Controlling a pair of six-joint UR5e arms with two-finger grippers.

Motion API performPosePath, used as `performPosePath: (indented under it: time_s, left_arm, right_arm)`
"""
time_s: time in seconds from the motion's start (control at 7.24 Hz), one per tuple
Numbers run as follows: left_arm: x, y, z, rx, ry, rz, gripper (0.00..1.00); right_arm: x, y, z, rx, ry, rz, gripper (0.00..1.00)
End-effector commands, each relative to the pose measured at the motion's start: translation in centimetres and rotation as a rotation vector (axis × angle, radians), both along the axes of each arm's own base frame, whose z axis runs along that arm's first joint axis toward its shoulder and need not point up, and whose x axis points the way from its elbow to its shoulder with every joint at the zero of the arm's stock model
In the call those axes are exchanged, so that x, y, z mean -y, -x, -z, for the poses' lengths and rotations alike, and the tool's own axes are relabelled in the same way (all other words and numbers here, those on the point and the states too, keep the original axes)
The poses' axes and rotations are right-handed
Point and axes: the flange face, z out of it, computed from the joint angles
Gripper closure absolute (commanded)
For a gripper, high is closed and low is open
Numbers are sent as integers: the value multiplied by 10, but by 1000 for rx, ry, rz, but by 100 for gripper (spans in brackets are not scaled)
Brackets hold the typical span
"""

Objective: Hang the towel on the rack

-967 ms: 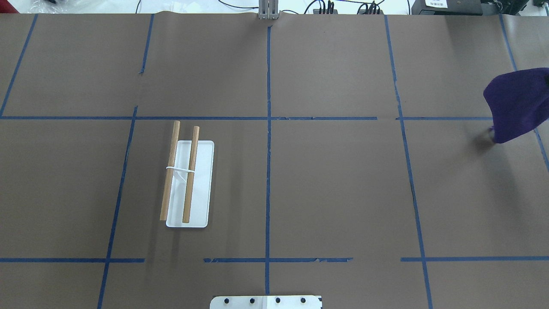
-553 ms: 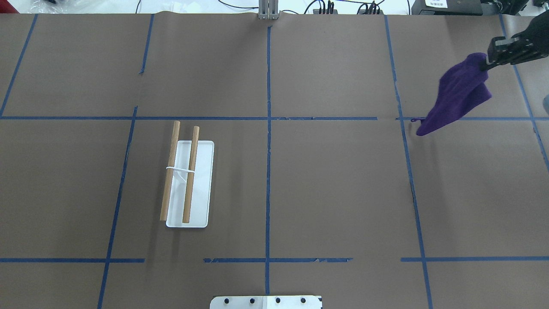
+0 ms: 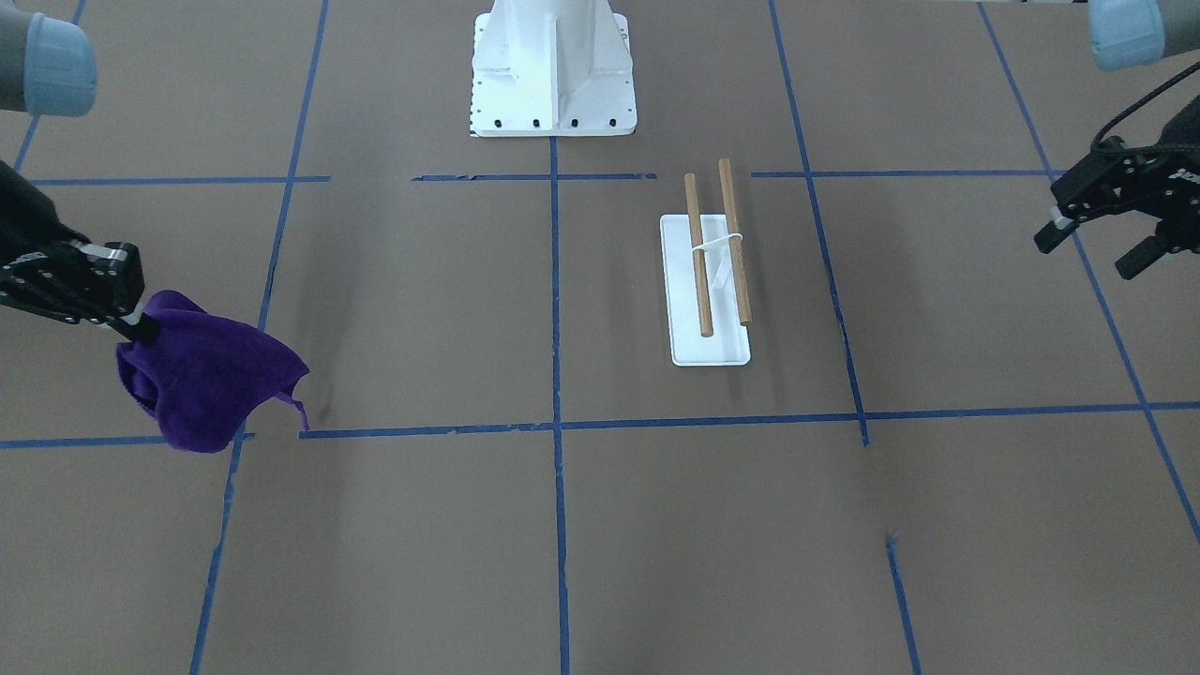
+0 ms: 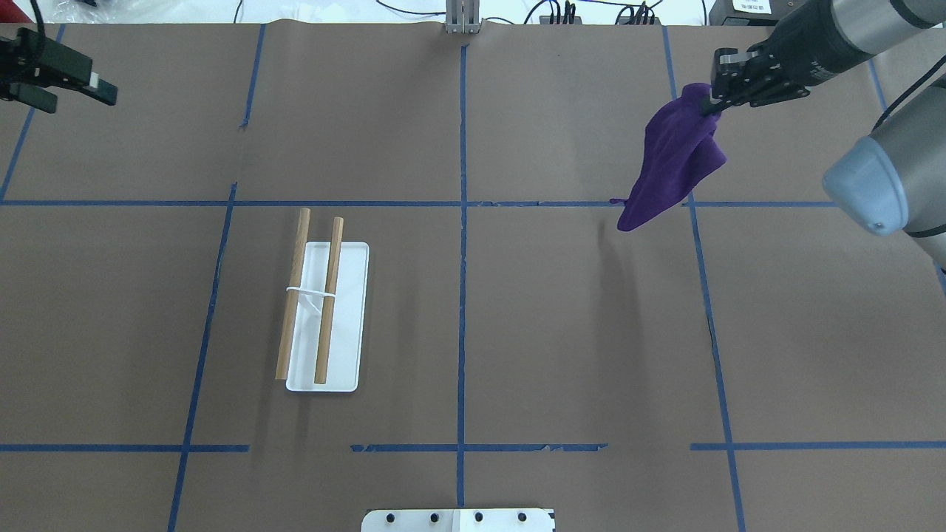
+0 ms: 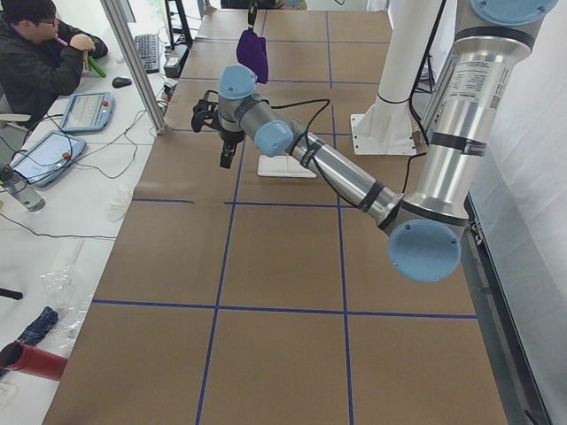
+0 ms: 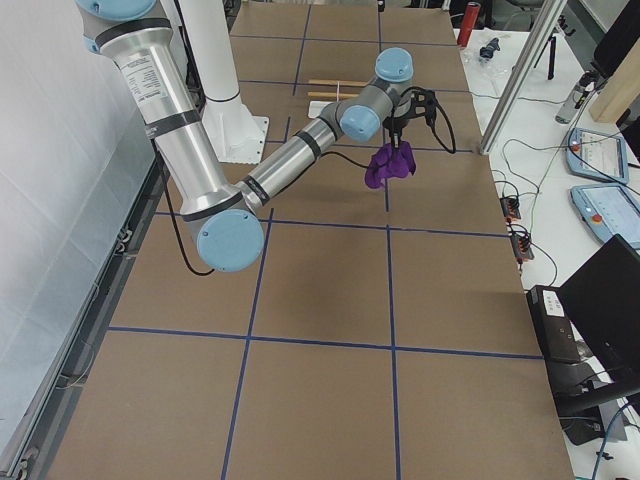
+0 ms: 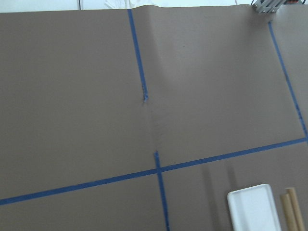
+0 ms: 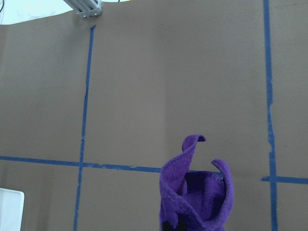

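The purple towel point(image 4: 672, 162) hangs in the air from my right gripper point(image 4: 713, 100), which is shut on its top edge over the far right of the table. It also shows in the front view point(image 3: 202, 375), the right wrist view point(image 8: 195, 197) and the right side view point(image 6: 388, 165). The rack point(image 4: 325, 310) stands left of centre, a white base with two brown dowel rods point(image 3: 717, 248). My left gripper point(image 4: 63, 81) is open and empty at the far left corner, far from the rack. It also shows in the front view point(image 3: 1097, 246).
The white robot pedestal point(image 3: 553, 70) is bolted at the near middle edge. Blue tape lines point(image 4: 462, 222) divide the brown table cover. An operator point(image 5: 40, 53) sits beyond the far edge with tablets and cables.
My right gripper has carried the towel leftward from the right edge toward the table's middle. My left gripper has come into view at the far left corner.
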Motion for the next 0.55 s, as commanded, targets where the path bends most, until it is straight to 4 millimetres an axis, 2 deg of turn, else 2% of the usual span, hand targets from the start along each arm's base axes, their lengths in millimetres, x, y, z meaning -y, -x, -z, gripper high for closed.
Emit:
performPosePath:
  time_s: [0.0, 0.14, 0.28, 0.41]
  left_arm:
    - [-12, -91, 74, -90, 202, 48, 0]
    - [-26, -138, 94, -115, 292, 85, 0]
    - [-41, -164, 104, -182, 347, 96, 0]
    - [-37, -180, 115, -256, 416, 111, 0]
  right_arm:
    - [-34, 51, 46, 54, -171, 20, 100]
    - [-42, 66, 59, 76, -144, 7, 100]
    - [-47, 74, 74, 99, -175, 10, 100]
    - [-60, 96, 93, 123, -259, -14, 100]
